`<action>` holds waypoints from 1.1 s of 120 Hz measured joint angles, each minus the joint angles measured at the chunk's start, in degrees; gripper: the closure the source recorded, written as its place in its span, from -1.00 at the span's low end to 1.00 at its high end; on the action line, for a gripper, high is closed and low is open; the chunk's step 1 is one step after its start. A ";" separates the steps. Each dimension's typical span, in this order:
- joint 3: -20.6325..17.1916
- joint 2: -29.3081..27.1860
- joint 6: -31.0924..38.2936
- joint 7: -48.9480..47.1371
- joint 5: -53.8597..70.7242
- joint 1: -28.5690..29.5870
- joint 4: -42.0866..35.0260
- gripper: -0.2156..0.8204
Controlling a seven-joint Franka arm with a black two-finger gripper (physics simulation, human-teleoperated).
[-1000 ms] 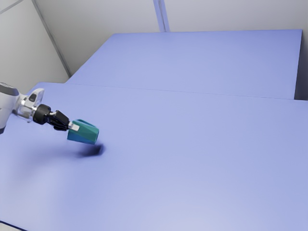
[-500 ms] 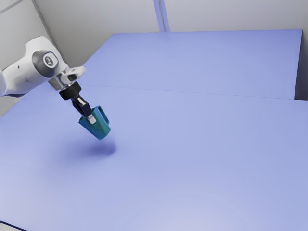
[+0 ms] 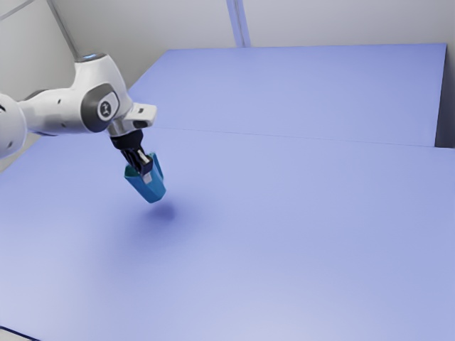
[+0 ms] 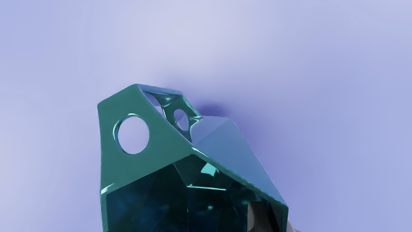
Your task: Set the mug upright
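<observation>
Grips the blue-green mug (image 3: pixel 152 192) with the black gripper (image 3: pixel 146 175), in the exterior view's left half, around mid-height. Clamps one side wall at the mouth, with one finger (image 4: pixel 256 216) reaching inside and the other against the outside. Hangs in the air over the blue table (image 3: pixel 284 213), apart from it, with a soft shadow (image 3: pixel 168 211) near and a little lower in the frame. Leans, neither upright nor flat: mouth toward the upper left of the exterior view, base toward the lower right. Carries the handle (image 4: pixel 164 148), faceted and pierced by round holes, on the mug's upper-right side in the exterior view. In the wrist view, opens the dark hollow toward the camera.

Enters at the exterior view's left edge with the white arm (image 3: pixel 60 110), then bends down to the gripper. Spans the top of the frame with a pale wall (image 3: pixel 156 28), crossed by a blue strip (image 3: pixel 239 25).
</observation>
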 joint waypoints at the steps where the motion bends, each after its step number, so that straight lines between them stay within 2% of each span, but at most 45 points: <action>1: 0.00 0.07 0.10 -0.19 0.05 0.01 -0.15 0.93; 65: -0.03 6.06 3.14 -8.20 0.80 -1.19 -1.20 0.93; 68: -0.03 6.12 3.18 -8.44 0.77 -1.24 -1.20 0.88; 87: -0.05 6.22 3.33 -9.68 0.44 -1.56 -1.14 0.20; 97: -0.08 5.74 3.32 -10.17 0.33 -1.88 -1.09 -0.06; 113: -0.05 4.17 2.84 -10.70 -0.17 -1.99 -0.84 -0.30; 132: 0.20 2.24 0.32 -11.19 -1.16 -1.88 2.79 -0.45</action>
